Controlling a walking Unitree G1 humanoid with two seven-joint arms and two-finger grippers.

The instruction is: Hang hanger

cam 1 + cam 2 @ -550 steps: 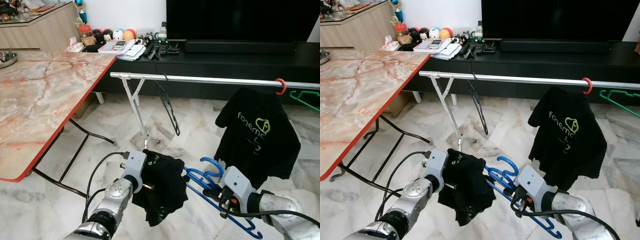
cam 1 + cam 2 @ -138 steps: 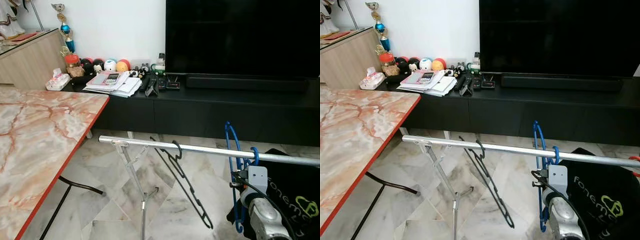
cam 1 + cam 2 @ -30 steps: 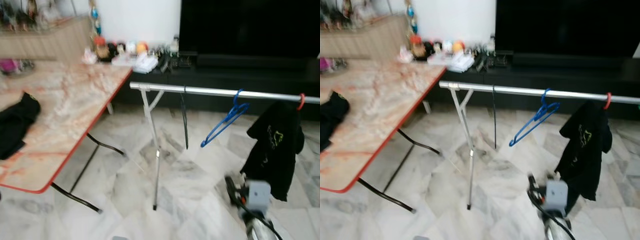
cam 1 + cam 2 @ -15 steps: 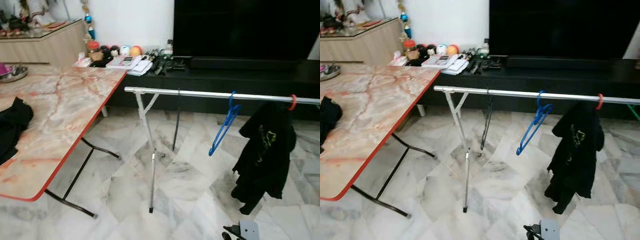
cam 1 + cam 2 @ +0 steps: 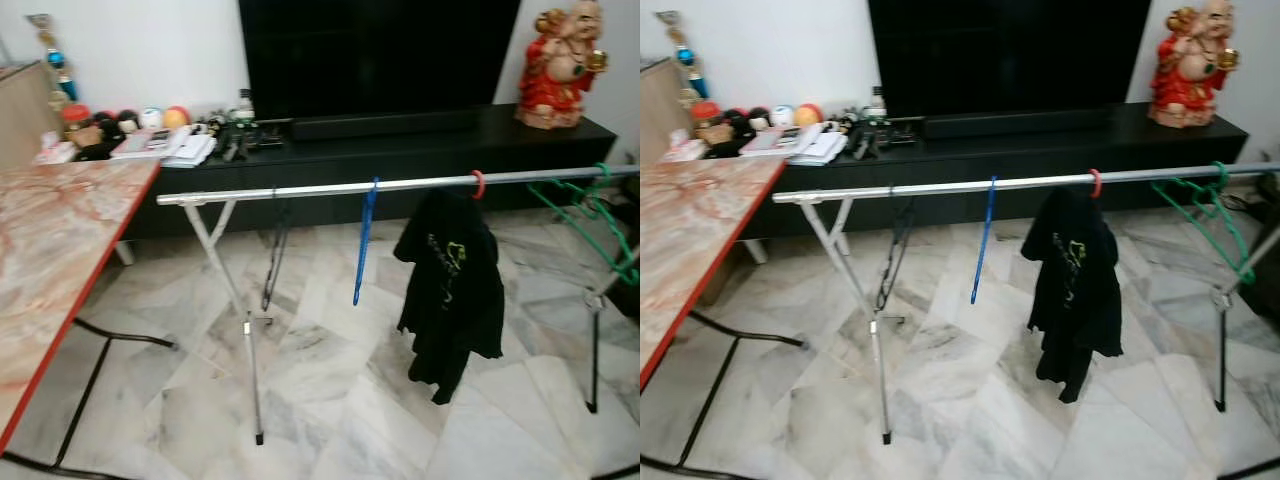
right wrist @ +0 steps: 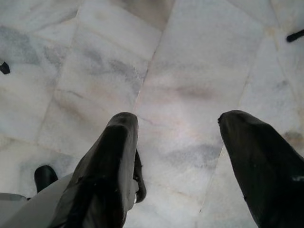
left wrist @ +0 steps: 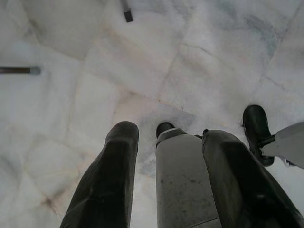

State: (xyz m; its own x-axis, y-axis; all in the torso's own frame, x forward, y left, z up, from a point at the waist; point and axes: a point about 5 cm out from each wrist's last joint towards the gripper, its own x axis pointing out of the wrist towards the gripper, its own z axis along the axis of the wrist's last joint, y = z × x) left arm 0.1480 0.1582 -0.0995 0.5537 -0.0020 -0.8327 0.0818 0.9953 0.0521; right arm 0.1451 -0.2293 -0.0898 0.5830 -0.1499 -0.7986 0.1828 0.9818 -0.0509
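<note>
Blue hanger (image 5: 364,240): thin plastic, seen almost edge-on so it reads as a narrow blue strip. Hook over the silver rail (image 5: 330,187), body hanging straight down, lower tip slightly left of the hook. It sits near the middle of the rail, between a black wire hanger (image 5: 274,250) to the left and a black T-shirt (image 5: 449,290) to the right. Nothing hangs on it.

The T-shirt has a small green-and-white logo on the chest and hangs from a red hook (image 5: 478,184). Further right along the rail, a green hanger (image 5: 590,215) tilts down toward the right end.

The rail rests on folding metal legs (image 5: 238,310) standing on a pale marble floor (image 5: 330,400). Beyond it is a long black TV console (image 5: 380,150) with a dark screen (image 5: 375,55) above; a red figurine (image 5: 558,62) at its right end, books and small balls at its left. The edge of a marble-topped table (image 5: 55,250) with red trim lies at near left.

Left gripper (image 7: 171,142): pointing down at the floor, fingers spread, nothing held. Right gripper (image 6: 178,137): likewise aimed at the floor, fingers wide apart, empty. Both are well away from the rail.
</note>
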